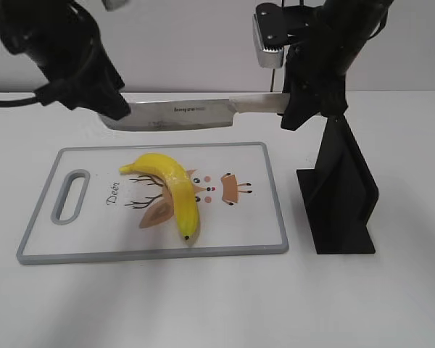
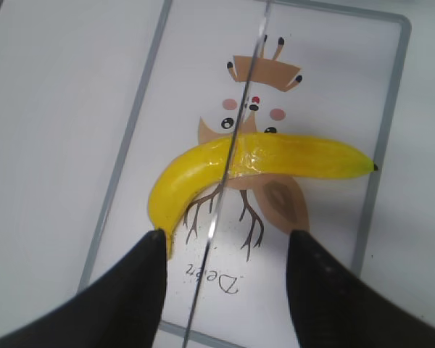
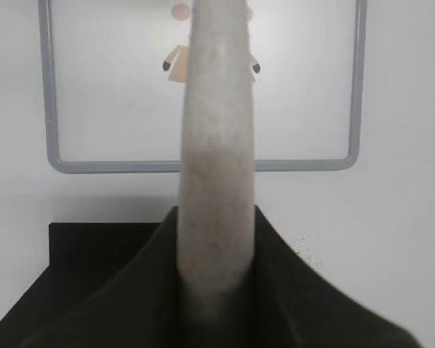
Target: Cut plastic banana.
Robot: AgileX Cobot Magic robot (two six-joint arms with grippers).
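The plastic banana [image 1: 175,190] lies whole on the cutting board [image 1: 152,250], stem at the back left, dark tip toward the front. A steel knife [image 1: 188,114] hangs level above the board's far edge. My right gripper [image 1: 297,105] is shut on the knife's handle [image 3: 216,145]. My left gripper [image 1: 116,109] is at the blade's tip. In the left wrist view its fingers [image 2: 227,250] stand apart on either side of the thin blade [image 2: 235,145] without touching it. From there the blade crosses over the banana [image 2: 275,156].
A black knife stand [image 1: 341,196] stands on the white table just right of the board, below my right gripper; it also shows in the right wrist view [image 3: 87,254]. The board has a handle slot [image 1: 70,196] at its left end and a deer drawing.
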